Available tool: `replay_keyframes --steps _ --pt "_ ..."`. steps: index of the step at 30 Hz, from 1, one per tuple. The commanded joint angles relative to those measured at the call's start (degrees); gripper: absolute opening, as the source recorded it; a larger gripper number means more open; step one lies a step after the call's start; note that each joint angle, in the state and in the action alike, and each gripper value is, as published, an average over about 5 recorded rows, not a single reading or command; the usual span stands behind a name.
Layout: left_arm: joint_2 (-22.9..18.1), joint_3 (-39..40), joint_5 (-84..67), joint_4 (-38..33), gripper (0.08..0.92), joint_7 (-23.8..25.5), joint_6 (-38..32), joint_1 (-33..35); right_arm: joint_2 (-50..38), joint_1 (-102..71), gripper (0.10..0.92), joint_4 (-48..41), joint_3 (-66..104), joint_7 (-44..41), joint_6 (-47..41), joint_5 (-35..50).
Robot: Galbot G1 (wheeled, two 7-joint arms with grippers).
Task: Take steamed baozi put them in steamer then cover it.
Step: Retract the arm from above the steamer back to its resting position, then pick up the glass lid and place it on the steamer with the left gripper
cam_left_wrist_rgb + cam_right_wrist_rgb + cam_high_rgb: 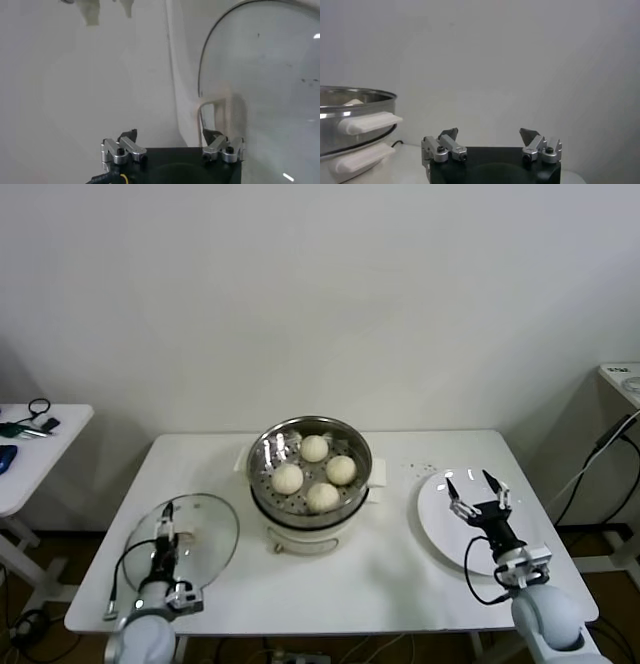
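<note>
Cover [205, 529] handle hidden behind left gripper [166, 519].

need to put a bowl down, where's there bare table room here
Free: the table front strip between the steamer and plate, and the back left corner behind the cover. Crowded: the left front, with the cover and open left gripper; the right, where the open right gripper hangs over the plate.

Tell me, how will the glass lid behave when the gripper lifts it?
The cover looks rigid and probably fragile, being clear glass. Its smooth dome is likely slippery, so its handle is the safer hold. It lies flat on the table, so it should not roll.
</note>
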Motion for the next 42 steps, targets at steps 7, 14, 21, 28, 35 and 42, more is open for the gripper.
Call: replay_keyframes --steps 7,14,21,28,35,42 --pt "0.06 0.46 -1.51 5.86 0.823 -3.97 -0.93 -4.25 0.52 -0.12 0.823 -0.47 0.35 -0.02 0.1 -1.45" --pt "0.12 0.55 -1.71 6.21 0.689 -3.94 -1.52 -4.16 0.89 0.13 0.823 -0.92 0.39 -0.12 0.18 -1.85" --pt "0.39 0.6 -2.45 5.24 0.49 -3.69 -1.66 -3.72 1.14 0.47 0.823 -1.35 0.38 -0.27 0.26 -2.27" --pt "1.62 0.63 -4.67 1.3 0.29 -2.93 -1.26 -2.43 1.11 0.84 0.823 -1.93 0.36 -0.31 0.33 -2.58" --pt "4.38 0.34 -8.04 -7.4 0.15 -1.77 1.07 1.1 0.25 1.28 0.823 -2.42 0.44 -0.28 0.32 -2.52" --pt "8.55 0.34 -9.79 -18.05 0.151 -0.59 8.23 6.2 0.08 1.95 0.823 -2.9 0.04 -0.22 0.31 -2.81"
